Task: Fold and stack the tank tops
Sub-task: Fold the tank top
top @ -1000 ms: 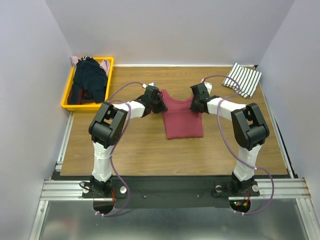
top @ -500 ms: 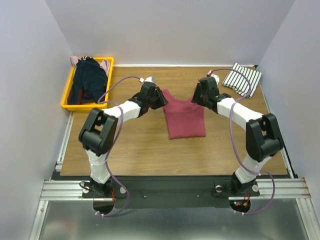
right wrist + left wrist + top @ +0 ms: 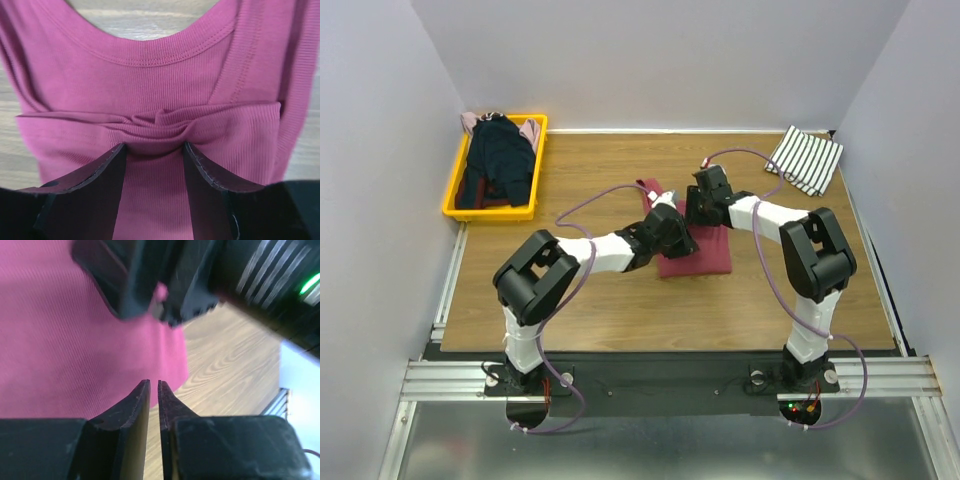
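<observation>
At the far left of the table (image 3: 600,300) sits a yellow bin (image 3: 490,213); it holds a dark navy tank top (image 3: 498,160) heaped along its length, with a pale pink tank top (image 3: 530,130) showing at the bin's far end (both crumpled, neither folded).

Toward the middle, the left gripper (image 3: 678,238) reaches in low over the near-left part of the dark red tank top (image 3: 710,252), which lies on the wood at the table's centre; in the wrist view its fingers (image 3: 142,400) stand almost pressed together, only a thin slit between them, no cloth in it, the red cloth lying beneath and beyond the tips.

Just beside it, on the far side, the right gripper (image 3: 695,208) bears down on the same top near the neckline; a band of cloth is turned over below the scooped neck, and the parted fingertips (image 3: 119,152) straddle a puckered fold of it; one strap trails out to the far left of the garment.

At the far right corner lies the white tank top with thin black stripes (image 3: 806,158), folded flat, well apart from both arms.
</observation>
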You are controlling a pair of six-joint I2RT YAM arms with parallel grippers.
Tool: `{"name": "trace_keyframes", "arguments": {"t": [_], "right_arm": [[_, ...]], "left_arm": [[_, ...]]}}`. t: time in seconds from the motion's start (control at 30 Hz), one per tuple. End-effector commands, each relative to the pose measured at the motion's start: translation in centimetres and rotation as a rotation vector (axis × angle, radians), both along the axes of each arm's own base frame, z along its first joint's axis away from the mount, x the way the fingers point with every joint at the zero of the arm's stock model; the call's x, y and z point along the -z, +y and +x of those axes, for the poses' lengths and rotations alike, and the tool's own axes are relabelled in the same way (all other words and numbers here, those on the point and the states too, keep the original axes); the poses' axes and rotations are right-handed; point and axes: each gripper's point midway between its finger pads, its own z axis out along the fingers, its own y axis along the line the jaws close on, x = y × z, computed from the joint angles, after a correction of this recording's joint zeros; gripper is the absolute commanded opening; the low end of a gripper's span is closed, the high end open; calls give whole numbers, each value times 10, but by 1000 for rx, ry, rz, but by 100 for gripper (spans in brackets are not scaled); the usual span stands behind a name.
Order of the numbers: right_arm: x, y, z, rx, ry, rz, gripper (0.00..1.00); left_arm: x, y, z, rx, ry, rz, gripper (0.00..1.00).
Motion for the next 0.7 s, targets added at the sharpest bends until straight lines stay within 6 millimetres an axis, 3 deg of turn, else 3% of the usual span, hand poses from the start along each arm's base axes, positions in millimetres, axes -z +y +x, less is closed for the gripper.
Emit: {"name": "trace_keyframes", "arguments": {"t": [0.0,0.13,0.33,0.67], "right_arm": [[-21,16,18,-43,-69,16,55],[-12,12,21,-20,-67,-19,50],[-17,1,26,36,-87,-61,50],[-20,-1,28,39,-85,-86,49]], "left_arm": [[19,-7,-3,-28,30,2,21],[51,1,-9,-63,101,63,16],[82,21,-25,-103,183,124,10],[90,33,-49,-40,223,138,8]]}}
